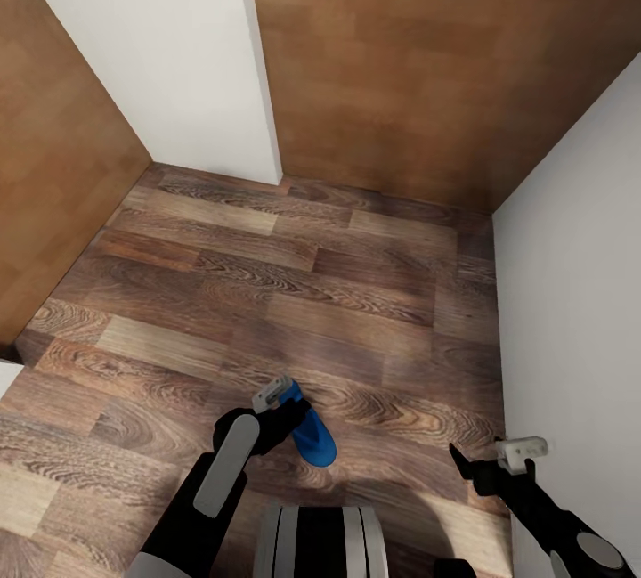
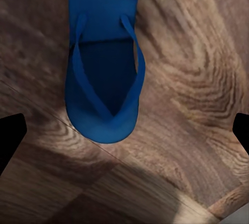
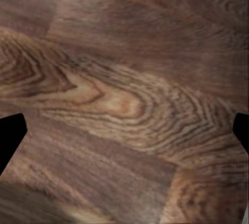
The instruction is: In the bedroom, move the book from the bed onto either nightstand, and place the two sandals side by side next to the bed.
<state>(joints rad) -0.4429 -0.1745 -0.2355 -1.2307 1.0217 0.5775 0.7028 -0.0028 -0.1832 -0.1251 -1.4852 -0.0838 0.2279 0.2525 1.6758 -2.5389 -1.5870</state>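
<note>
The left gripper (image 1: 283, 411) was open above one blue sandal (image 1: 312, 435). In the left wrist view the sandal (image 2: 104, 79) lay on the floor below the gripper, toe and thong strap visible. The fingertips (image 2: 10, 136) stood far apart at the frame edges, so the sandal was not held. The right gripper (image 1: 485, 464) was spread wide and held nothing, with bare wood-plank floor (image 3: 124, 99) beneath it. The robot stood on the floor (image 1: 294, 293) in a corner bounded by a white wall (image 1: 570, 293) and wooden panels (image 1: 427, 52). Judged status: one sandal was on the floor, not held and not yet placed. The second sandal, book, bed and nightstand were unverifiable.
</note>
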